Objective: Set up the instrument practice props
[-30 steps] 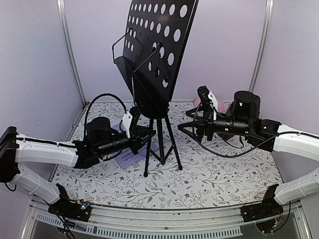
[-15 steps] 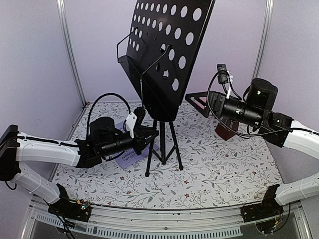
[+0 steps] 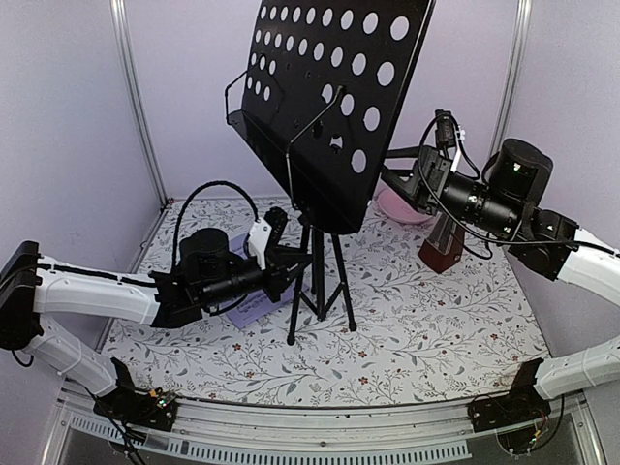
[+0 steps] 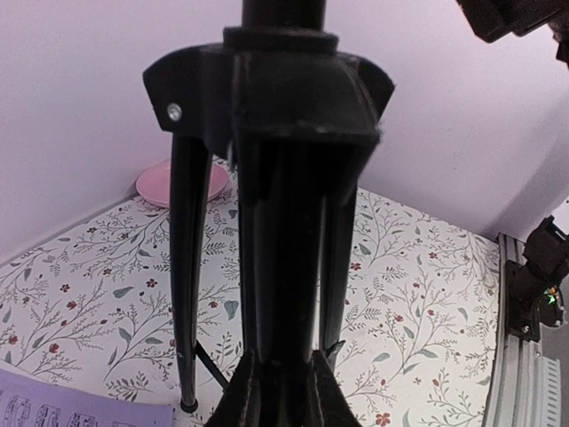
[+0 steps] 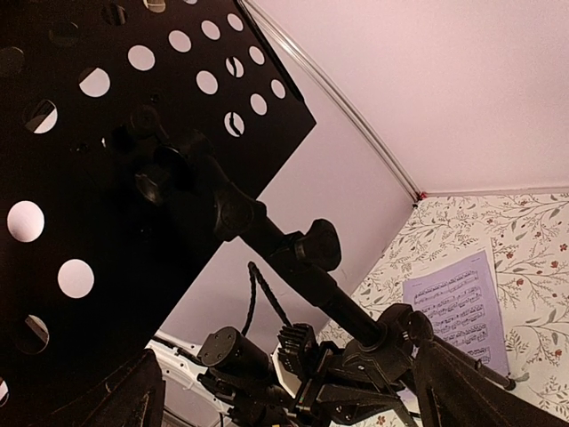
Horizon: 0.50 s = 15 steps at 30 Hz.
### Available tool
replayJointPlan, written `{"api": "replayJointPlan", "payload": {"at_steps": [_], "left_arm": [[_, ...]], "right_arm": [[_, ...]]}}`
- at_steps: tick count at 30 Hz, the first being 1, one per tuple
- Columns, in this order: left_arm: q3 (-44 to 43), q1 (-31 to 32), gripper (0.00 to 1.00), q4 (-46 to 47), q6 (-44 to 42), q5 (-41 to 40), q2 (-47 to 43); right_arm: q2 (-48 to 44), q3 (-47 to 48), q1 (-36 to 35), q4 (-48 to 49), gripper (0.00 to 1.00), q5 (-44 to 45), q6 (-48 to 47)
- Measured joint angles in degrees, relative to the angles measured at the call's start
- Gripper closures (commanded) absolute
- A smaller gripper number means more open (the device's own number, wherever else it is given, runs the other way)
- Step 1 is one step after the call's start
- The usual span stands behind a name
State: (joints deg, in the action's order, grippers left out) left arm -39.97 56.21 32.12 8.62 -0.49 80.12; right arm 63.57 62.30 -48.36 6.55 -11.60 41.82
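Lilac walls close around a flower-printed table cloth (image 3: 417, 339). At left, the left gripper (image 3: 291, 268) is clamped narrowly on the music stand (image 3: 329, 107) pole, above a sheet-music page (image 3: 254, 310). At right, the right gripper (image 3: 395, 170) stands wide open just behind the stand's right edge. Only the top view shows the metronome (image 3: 443, 244).

metronome (image 3: 444, 250) right of music stand (image 3: 325, 116)

Lab test booth — plain walls (image 3: 68, 116), aluminium posts (image 3: 138, 107).
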Motion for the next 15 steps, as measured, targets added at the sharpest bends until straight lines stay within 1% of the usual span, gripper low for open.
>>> {"api": "replayJointPlan", "payload": {"at_steps": [3,5,11,15], "left_arm": [[-0.07,0.15,1.00,-0.07,0.20,-0.20,0.04],[-0.07,0.24,1.00,-0.04,0.28,-0.33,0.04],[-0.07,0.44,1.00,0.04,0.55,-0.46,0.11],[-0.07,0.46,1.00,0.42,0.68,-0.44,0.37]], "right_arm": [[-0.09,-0.33,0.26,0.24,0.01,0.44,-0.70],[-1.05,-2.54,0.48,1.09,0.01,0.70,-2.62],[-4.85,-14.99,0.79,0.33,0.00,0.07,-14.82],[-3.93,-22.43,0.81,-0.17,0.04,-2.75,-22.67]]}}
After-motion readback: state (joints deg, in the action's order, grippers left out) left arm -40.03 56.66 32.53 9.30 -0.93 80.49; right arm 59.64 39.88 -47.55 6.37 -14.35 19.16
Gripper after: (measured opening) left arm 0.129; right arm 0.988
